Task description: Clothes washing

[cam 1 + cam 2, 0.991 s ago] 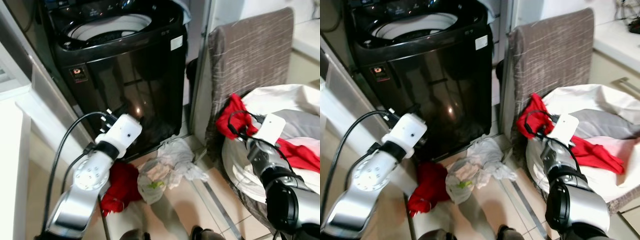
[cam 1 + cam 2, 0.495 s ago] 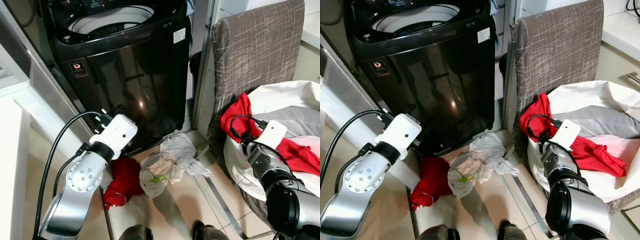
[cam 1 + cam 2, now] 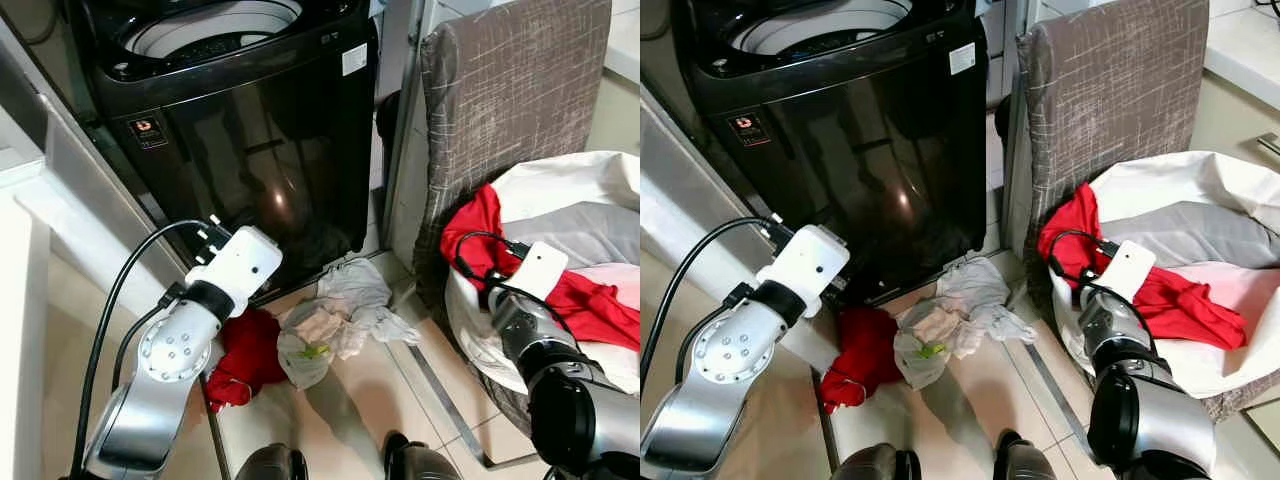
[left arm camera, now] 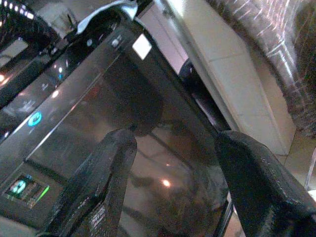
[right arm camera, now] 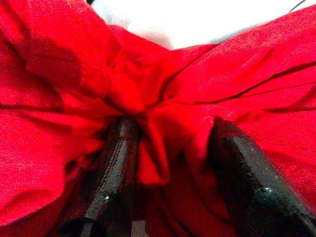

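Over at the right gripper (image 5: 168, 182), the two black fingers (image 5: 116, 163) are being pressed into the red garment (image 5: 163, 89), a bunched fold of the cloth lying loose between them; the grip looks still open around that fold. From the head views, that same red garment (image 3: 480, 225) is being seen draped over the near rim of a white laundry basket (image 3: 560, 180), with grey and pale pink clothing lying inside it beside the red. The right arm is being reached across to that rim, its white wrist housing sitting just over the cloth.

The left gripper (image 4: 173, 163) is being held with its fingers (image 4: 106, 173) well apart, nothing between them, pointed at the glossy black front of the washing machine (image 3: 250, 130). The machine's lid is being shown open at the top, the pale drum rim visible inside.

On the floor, at the foot of the machine, a second red cloth (image 3: 245, 355) is lying crumpled just below the left arm, and a heap of white and pale clothes (image 3: 335, 315) is lying beside it, touching or nearly so. A chair with a brown woven cover (image 3: 510, 90) is standing between the machine and the basket, close against the basket's far side
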Motion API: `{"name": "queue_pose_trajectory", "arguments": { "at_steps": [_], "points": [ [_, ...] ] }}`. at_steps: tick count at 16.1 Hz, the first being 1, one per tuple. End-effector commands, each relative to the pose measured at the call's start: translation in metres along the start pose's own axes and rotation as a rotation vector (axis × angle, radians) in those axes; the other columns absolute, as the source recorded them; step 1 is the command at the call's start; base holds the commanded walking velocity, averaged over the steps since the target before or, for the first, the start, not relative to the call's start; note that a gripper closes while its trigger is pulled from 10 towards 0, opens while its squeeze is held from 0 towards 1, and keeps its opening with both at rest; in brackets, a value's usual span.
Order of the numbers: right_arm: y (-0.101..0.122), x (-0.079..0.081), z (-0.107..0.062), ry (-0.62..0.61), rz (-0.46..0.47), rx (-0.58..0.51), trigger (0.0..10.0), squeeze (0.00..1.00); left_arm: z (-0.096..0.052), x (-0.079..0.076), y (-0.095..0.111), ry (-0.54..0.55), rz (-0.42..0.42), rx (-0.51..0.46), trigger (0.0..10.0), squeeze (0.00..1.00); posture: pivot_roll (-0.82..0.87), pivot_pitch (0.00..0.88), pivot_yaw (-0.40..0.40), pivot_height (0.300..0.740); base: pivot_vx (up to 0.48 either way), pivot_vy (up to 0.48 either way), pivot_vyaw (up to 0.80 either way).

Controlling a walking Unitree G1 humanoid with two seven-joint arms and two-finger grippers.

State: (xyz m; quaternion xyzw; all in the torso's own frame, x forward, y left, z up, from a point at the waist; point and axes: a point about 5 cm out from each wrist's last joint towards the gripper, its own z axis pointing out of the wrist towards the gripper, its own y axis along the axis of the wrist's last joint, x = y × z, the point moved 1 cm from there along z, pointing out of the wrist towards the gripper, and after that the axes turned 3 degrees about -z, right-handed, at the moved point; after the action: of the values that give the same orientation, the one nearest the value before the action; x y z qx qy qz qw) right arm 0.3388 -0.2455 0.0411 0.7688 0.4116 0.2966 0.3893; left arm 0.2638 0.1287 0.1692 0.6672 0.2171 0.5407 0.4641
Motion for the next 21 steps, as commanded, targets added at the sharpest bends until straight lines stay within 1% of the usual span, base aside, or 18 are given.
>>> {"name": "queue_pose_trajectory", "arguments": {
  "at_steps": [1, 4, 6, 7, 8, 9, 10, 12, 15, 17, 18, 20, 21],
  "points": [
    [-0.022, 0.001, -0.002, 0.007, -0.011, 0.07, 0.0, 0.0, 0.0, 0.0, 0.002, -0.006, 0.011, -0.001, 10.0, 0.0, 0.16, 0.229, 0.116, 0.74, 0.0, 0.0, 0.0],
    [-0.016, 0.006, -0.002, 0.035, -0.046, 0.043, 0.0, 0.0, 0.004, -0.003, 0.004, -0.013, 0.003, -0.013, 10.0, 0.0, 0.13, 0.231, 0.115, 0.74, 0.0, 0.0, 0.0],
    [-0.014, 0.003, -0.002, 0.029, -0.049, 0.028, 0.0, 0.0, 0.006, -0.007, 0.005, -0.023, -0.013, -0.022, 10.0, 0.0, 0.12, 0.233, 0.116, 0.74, 0.0, 0.0, 0.0],
    [-0.009, 0.002, -0.001, 0.025, -0.053, 0.0, 0.0, 0.0, 0.007, -0.011, 0.005, -0.048, -0.08, -0.011, 10.0, 0.0, 0.12, 0.231, 0.116, 0.74, 0.0, 0.0, 0.0],
    [-0.005, 0.002, -0.001, 0.024, -0.059, -0.017, 0.0, 0.0, 0.007, -0.014, 0.004, -0.067, -0.109, -0.008, 10.0, 0.0, 0.12, 0.231, 0.116, 0.74, 0.0, 0.0, 0.0],
    [0.001, 0.004, -0.001, 0.033, -0.068, -0.046, 0.0, 0.0, 0.003, -0.021, 0.004, -0.121, -0.193, -0.003, 10.0, 0.0, 0.12, 0.228, 0.116, 0.74, 0.0, 0.0, 0.0],
    [0.01, 0.008, -0.001, 0.048, -0.07, -0.081, 0.0, 0.0, -0.008, -0.04, 0.002, -0.275, -0.263, -0.013, 10.0, 0.0, 0.11, 0.227, 0.116, 0.74, 0.0, 0.0, 0.0],
    [0.019, 0.011, -0.001, 0.052, -0.085, -0.116, 0.0, 0.0, -0.018, -0.053, -0.001, -0.366, -0.239, -0.021, 10.0, 0.0, 0.11, 0.227, 0.117, 0.74, 0.0, 0.0, 0.0],
    [0.04, 0.018, -0.001, 0.072, -0.074, -0.183, 0.0, 0.0, -0.016, -0.053, 0.001, -0.367, -0.197, -0.048, 10.0, 0.0, 0.12, 0.22, 0.111, 0.74, 0.0, 0.0, 0.0],
    [0.064, 0.028, -0.004, 0.107, -0.074, -0.256, 0.0, 0.0, -0.014, -0.051, 0.004, -0.36, -0.197, -0.059, 10.0, 0.0, 0.12, 0.218, 0.109, 0.74, 0.0, 0.0, 0.0],
    [0.081, 0.036, -0.007, 0.135, -0.069, -0.307, 0.0, 0.0, -0.012, -0.051, 0.005, -0.355, -0.199, -0.065, 10.0, 0.0, 0.11, 0.208, 0.098, 0.74, 0.0, 0.0, 0.0],
    [0.099, 0.046, -0.011, 0.168, -0.069, -0.363, 0.0, 0.0, -0.01, -0.05, 0.005, -0.348, -0.199, -0.072, 10.0, 0.0, 0.11, 0.204, 0.094, 0.74, 0.0, 0.0, 0.0],
    [0.125, 0.064, -0.021, 0.228, -0.073, -0.449, 0.0, 0.0, -0.006, -0.048, 0.005, -0.328, -0.204, -0.083, 10.0, 0.0, 0.1, 0.185, 0.08, 0.74, 0.0, 0.0, 0.0]
  ]
}}
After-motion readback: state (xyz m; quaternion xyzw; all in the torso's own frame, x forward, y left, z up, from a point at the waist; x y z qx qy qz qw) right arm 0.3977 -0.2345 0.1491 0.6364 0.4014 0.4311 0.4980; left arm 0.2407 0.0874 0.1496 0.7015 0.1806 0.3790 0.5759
